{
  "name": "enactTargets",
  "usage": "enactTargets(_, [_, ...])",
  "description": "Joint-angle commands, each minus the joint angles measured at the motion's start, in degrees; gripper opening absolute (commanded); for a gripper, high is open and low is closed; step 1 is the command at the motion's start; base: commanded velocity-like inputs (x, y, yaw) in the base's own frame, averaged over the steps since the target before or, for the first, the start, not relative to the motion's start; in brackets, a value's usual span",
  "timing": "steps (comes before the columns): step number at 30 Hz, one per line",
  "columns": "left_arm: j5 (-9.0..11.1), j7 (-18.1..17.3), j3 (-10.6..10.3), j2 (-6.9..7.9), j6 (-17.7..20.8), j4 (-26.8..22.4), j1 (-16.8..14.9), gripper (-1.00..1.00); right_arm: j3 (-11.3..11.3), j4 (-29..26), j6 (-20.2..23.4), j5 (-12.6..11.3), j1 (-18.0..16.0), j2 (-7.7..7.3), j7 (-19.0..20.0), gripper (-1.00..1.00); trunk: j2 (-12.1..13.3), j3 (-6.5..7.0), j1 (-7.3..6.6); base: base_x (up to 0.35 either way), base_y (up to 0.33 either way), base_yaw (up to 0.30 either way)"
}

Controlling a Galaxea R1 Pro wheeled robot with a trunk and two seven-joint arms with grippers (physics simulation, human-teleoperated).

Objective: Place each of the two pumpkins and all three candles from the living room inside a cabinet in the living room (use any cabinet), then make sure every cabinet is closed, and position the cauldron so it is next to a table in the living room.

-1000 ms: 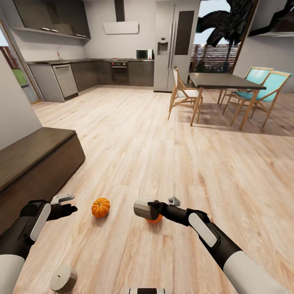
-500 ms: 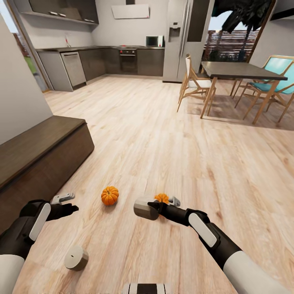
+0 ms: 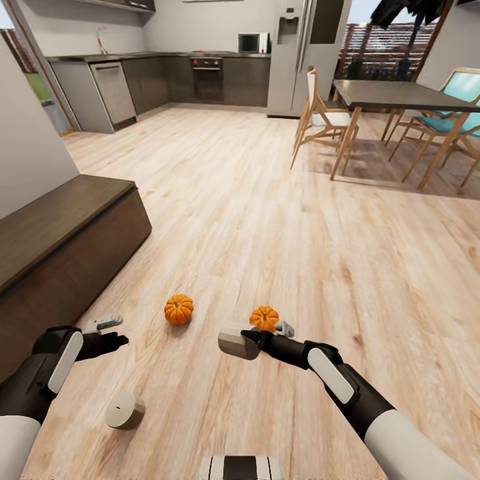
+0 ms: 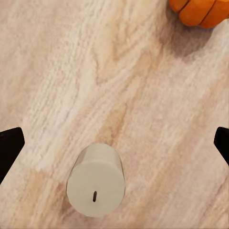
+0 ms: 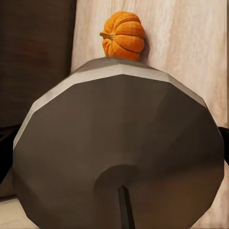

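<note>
**Candle clamped in the right gripper, two pumpkins and a second candle loose on open floor**

The right gripper (image 3: 248, 340) is closed on a short grey-beige cylindrical candle (image 3: 235, 342), held sideways above the pale wood-plank floor (image 3: 280, 220); in the right wrist view the candle's flat end (image 5: 119, 152) blocks most of the frame. The left gripper (image 3: 110, 333) is spread wide with nothing between its fingers (image 4: 10, 148).

A second stubby grey-beige candle (image 3: 125, 409) stands upright on the floor near the left arm, seen from above in the left wrist view (image 4: 97, 180). One small bright-orange ribbed pumpkin (image 3: 179, 309) sits on the floor between the two grippers; another orange pumpkin (image 3: 264, 318) lies just beyond the right gripper.

The long, low dark-brown wooden cabinet (image 3: 60, 247) runs along the left, its fronts shut and its corner edge near the left arm. Wide bare floor stretches ahead to a dark dining table with wooden chairs (image 3: 393, 100).
</note>
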Motion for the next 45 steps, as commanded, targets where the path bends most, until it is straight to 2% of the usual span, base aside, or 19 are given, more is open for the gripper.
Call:
enactTargets(1, [0.35,0.22,0.04,0.0,0.25,-0.04,-0.02,1.0,0.1,-0.03,0.11,-0.29,-0.05,-0.05,0.03,-1.0,-0.03,-0.27,0.01,0.0,0.0,0.0])
enactTargets(13, [0.35,0.22,0.03,-0.03,0.25,-0.04,-0.01,1.0,0.1,0.0,0.02,-0.28,-0.02,-0.05,0.06,-1.0,-0.2,-2.93,0.32,0.0,0.0,0.009])
enactTargets(28, [0.35,0.22,-0.05,-0.14,0.25,-0.04,-0.02,1.0,0.1,0.01,0.02,-0.15,-0.04,-0.05,0.08,-1.0,-0.4,-6.25,0.71,0.0,0.0,0.236])
enactTargets(40, [0.41,0.1,-0.2,-0.67,0.27,-0.04,0.0,1.0,0.1,-0.28,0.05,-0.37,-0.05,-0.05,0.27,-1.0,-0.56,-8.91,1.02,0.0,0.0,0.018])
enactTargets(42, [1.19,-1.87,-0.27,-0.64,0.29,-0.04,0.0,1.0,0.1,-1.32,0.12,-0.44,-0.06,-0.08,2.06,-1.0,-0.58,-9.35,1.07,0.0,0.0,0.0])
enactTargets(45, [1.42,-7.75,-0.43,-0.15,0.24,-0.03,0.0,1.0,0.1,-4.27,0.24,-0.06,0.21,-0.12,6.4,-1.0,-0.62,-10.02,1.14,0.0,0.0,0.0])
